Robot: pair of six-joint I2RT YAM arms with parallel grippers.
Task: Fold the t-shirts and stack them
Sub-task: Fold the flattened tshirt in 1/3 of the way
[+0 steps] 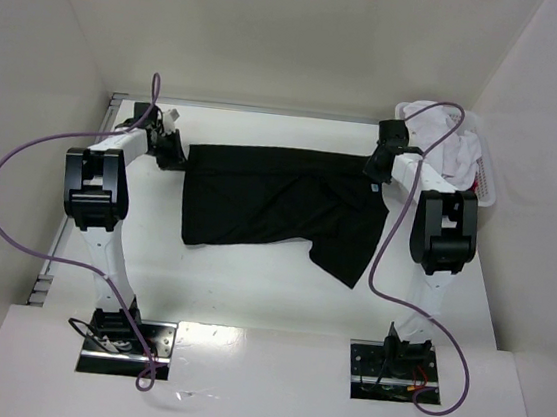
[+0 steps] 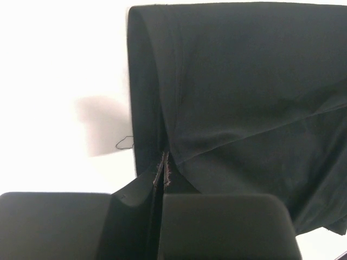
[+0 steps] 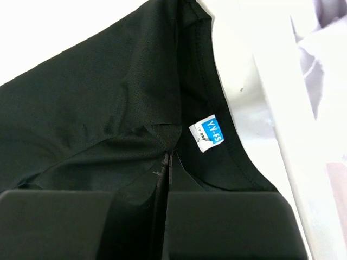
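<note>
Black t-shirt [image 1: 279,204] spread on bench [image 1: 250,286], left of basket [image 1: 488,197]. Left fingers [image 2: 217,227] pinch its edge farthest from basket; right fingers [image 3: 227,227] pinch collar end nearest basket.

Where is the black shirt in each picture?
Top view: the black shirt is spread across the middle of the white table.
Left wrist view: the shirt fills the upper right; the left claw pinches its edge.
Right wrist view: the shirt fills the left and middle; the right claw pinches it.
Shared landmark: the white table.
</note>
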